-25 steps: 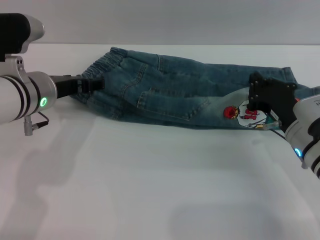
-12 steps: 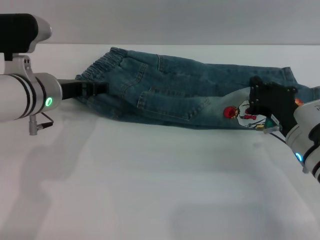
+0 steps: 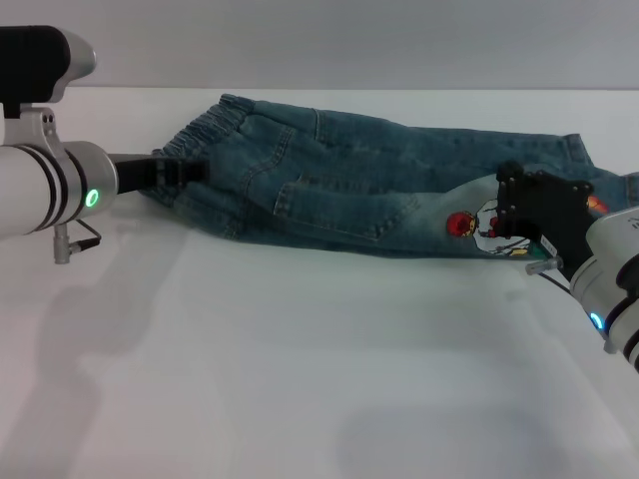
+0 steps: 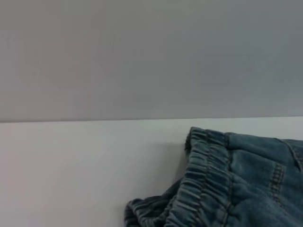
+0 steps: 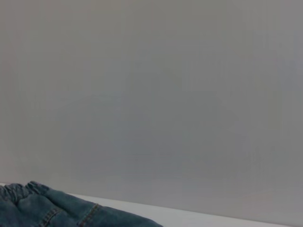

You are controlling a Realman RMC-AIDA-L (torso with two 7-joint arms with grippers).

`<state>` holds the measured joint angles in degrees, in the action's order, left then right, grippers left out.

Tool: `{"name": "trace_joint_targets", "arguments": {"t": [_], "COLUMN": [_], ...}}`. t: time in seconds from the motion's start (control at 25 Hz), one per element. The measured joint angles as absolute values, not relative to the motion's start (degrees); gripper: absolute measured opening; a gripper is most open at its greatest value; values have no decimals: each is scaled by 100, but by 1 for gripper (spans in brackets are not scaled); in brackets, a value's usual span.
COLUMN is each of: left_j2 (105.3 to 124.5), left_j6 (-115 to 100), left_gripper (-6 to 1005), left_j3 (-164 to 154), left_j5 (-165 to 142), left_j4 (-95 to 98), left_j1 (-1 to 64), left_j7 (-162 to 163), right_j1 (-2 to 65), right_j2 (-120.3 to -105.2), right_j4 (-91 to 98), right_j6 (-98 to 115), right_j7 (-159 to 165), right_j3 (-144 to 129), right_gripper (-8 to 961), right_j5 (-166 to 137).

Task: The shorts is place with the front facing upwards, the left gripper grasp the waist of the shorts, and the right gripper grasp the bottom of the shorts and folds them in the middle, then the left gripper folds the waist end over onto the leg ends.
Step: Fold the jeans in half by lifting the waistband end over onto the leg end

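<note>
Two grippers of mine are down at the shorts (image 3: 369, 185), one at each end. The shorts lie folded lengthwise on the white table (image 3: 300, 359), stretched left to right across its far half, with the gathered waist of the shorts (image 3: 205, 135) on the left and the leg ends (image 3: 584, 160) on the right. A stitched pocket (image 3: 339, 205) shows near the middle, and the small red cartoon patch (image 3: 479, 225) sits on the near edge toward the right.

My left gripper (image 3: 185, 170) reaches in from the left, level with the table, its black fingers at the near corner of the waistband and just above the denim. Those fingers are open, not pinching the cloth; they read only as a dark shape there. The left wrist view shows the ruffled elastic band close up and none of my fingers.

My right gripper (image 3: 524, 215) comes in from the near right and sits over the bottom of the shorts (image 3: 574, 150), just right of the cartoon patch, its black body covering part of the fabric. Its finger spacing I cannot make out. The right wrist view catches only a far corner of the denim against a grey wall (image 5: 151, 94).
</note>
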<state>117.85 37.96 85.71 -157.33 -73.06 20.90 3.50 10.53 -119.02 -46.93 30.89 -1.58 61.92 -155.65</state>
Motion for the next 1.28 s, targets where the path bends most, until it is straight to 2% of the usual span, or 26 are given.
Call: {"name": "trace_joint_targets", "arguments": {"t": [0.56, 1.28], "left_j2": [11786, 11786], "left_j6": [3681, 3644], "left_gripper": [849, 849], "left_j3": [8676, 8860], "left_j5": [-15703, -15706], "left_j4": [-6595, -6416], "left_j1": [2569, 2632], "left_j7": [290, 284], "right_j1": [1060, 1124], "right_j2": [-11900, -11893], "right_j4": [-4711, -4674], "right_j6": [3067, 3058], "right_j7": [-158, -158], "right_j3": [6193, 6212], "right_gripper": [0, -1], "right_j5": [-15565, -15565]}}
